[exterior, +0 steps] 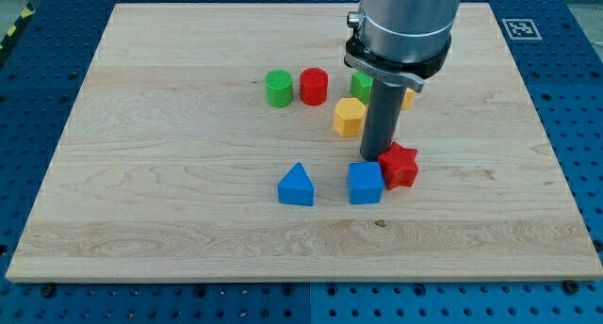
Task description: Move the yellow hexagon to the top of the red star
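The yellow hexagon [349, 116] lies near the board's middle. The red star [399, 164] lies below and to the right of it. My tip [379, 157] is the lower end of the dark rod. It stands between the two, just right of the hexagon and touching or nearly touching the star's left edge. The arm's grey body hides the board above the rod.
A blue cube [365, 183] lies just left of the star. A blue triangular block [296, 186] lies further left. A green cylinder [278, 88] and a red cylinder [314, 86] stand above the hexagon. A green block [360, 84] and a yellow block [407, 98] peek out behind the arm.
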`<state>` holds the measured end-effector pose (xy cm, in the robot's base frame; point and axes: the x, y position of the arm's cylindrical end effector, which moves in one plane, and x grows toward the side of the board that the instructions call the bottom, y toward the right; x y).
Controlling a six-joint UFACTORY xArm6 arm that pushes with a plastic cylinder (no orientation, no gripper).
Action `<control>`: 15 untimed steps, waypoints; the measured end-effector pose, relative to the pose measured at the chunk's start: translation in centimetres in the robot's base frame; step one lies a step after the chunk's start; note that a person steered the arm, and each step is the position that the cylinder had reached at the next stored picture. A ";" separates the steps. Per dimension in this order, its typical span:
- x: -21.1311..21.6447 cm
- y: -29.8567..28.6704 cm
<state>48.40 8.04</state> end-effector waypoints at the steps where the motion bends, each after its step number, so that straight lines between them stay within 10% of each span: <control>1: 0.0 2.8; 4: -1.0 2.8; 8: -9.0 -13.2; 15: -4.4 -2.8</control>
<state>44.03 5.29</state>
